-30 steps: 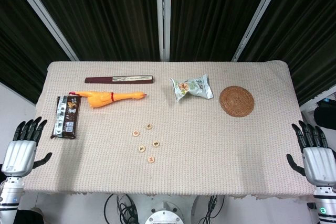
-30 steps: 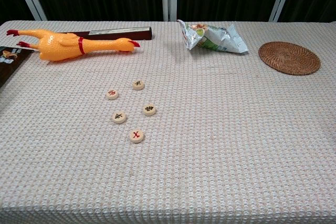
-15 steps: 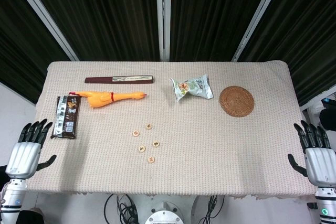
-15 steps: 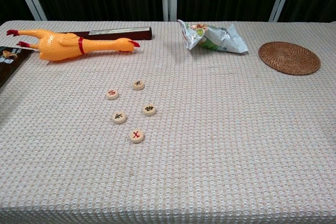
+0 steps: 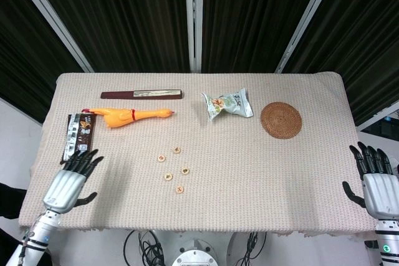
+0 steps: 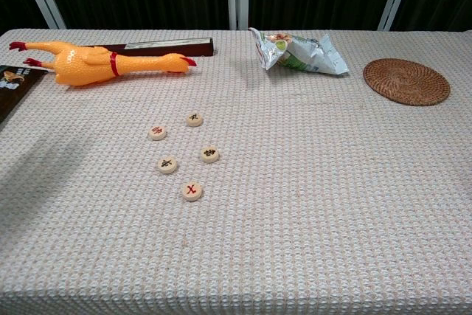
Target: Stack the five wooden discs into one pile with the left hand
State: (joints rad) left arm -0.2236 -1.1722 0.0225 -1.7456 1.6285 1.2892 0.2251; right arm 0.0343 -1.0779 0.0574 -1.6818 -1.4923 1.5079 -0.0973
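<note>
Several small wooden discs lie apart on the cloth, each flat with a mark on top: one at the back (image 5: 177, 150) (image 6: 194, 118), one to its left (image 5: 161, 157) (image 6: 157, 132), one in the middle right (image 5: 185, 170) (image 6: 209, 154), one in the middle left (image 5: 167, 177) (image 6: 167, 164), and the nearest (image 5: 179, 189) (image 6: 192, 191). My left hand (image 5: 70, 180) hovers over the table's front left, fingers spread and empty, well left of the discs. My right hand (image 5: 374, 182) stays off the table's right edge, fingers apart, empty. Neither hand shows in the chest view.
A yellow rubber chicken (image 5: 129, 116) (image 6: 99, 60) and a dark flat bar (image 5: 142, 94) lie at the back left. A brown snack packet (image 5: 79, 137) sits just beyond my left hand. A green snack bag (image 5: 227, 104) and a woven coaster (image 5: 280, 119) lie at the back right.
My left hand has moved right from beside the table's left edge to above the cloth's front left. The right hand has barely shifted. The discs have not moved.
</note>
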